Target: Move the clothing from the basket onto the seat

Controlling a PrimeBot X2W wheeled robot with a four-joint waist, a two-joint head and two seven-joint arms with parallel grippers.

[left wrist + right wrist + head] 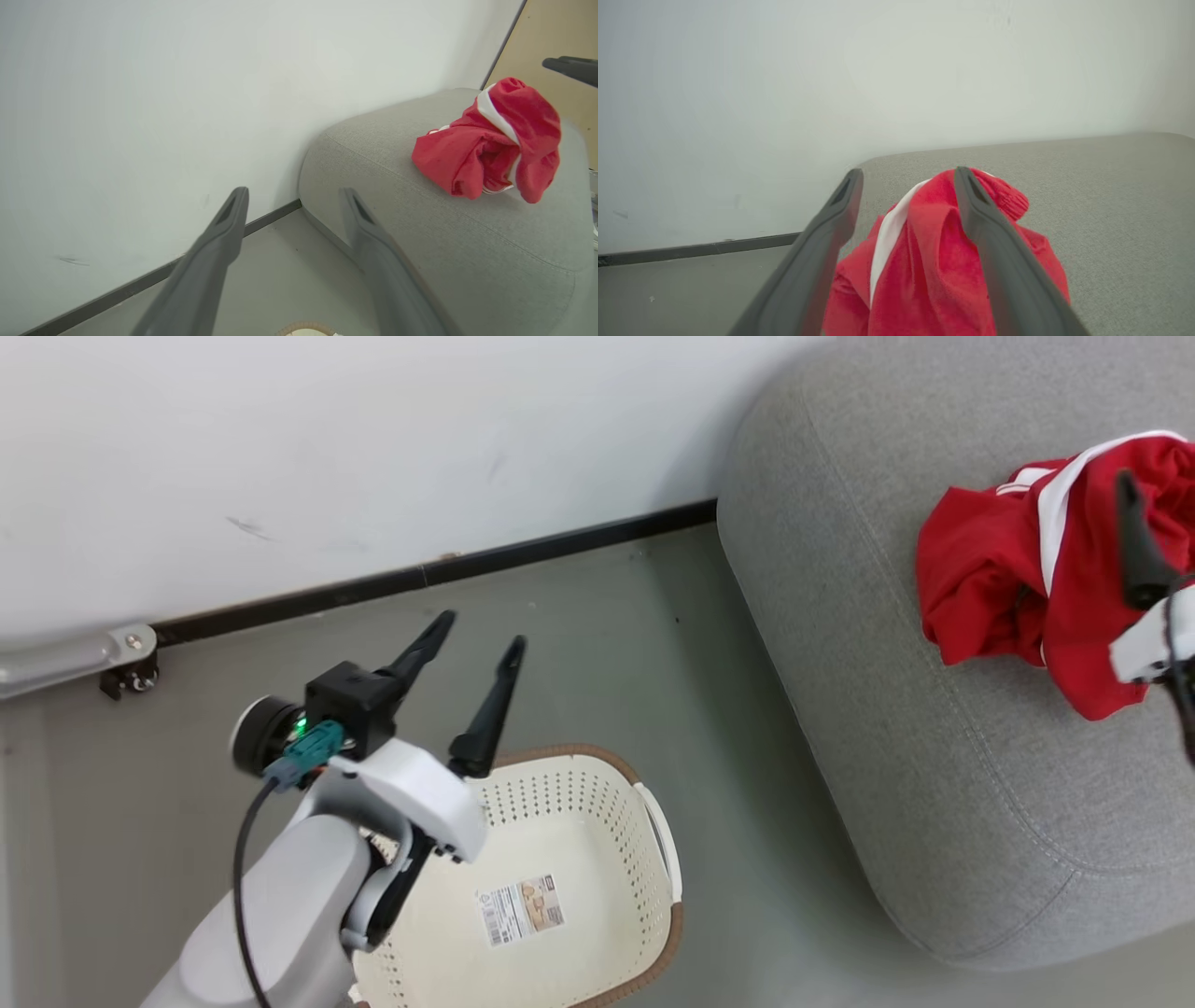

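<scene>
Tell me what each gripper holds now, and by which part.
Nothing is held. Both the left gripper and right gripper stand open; the red clothing lies on the sofa.

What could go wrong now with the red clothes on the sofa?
1. The clothing sits bunched up below the open right tool, so it might snag and get dragged off the seat when the tool pulls away.
2. The left tool hangs open close over the rim of the basket, so a careless move could bump or tip the basket.
</scene>
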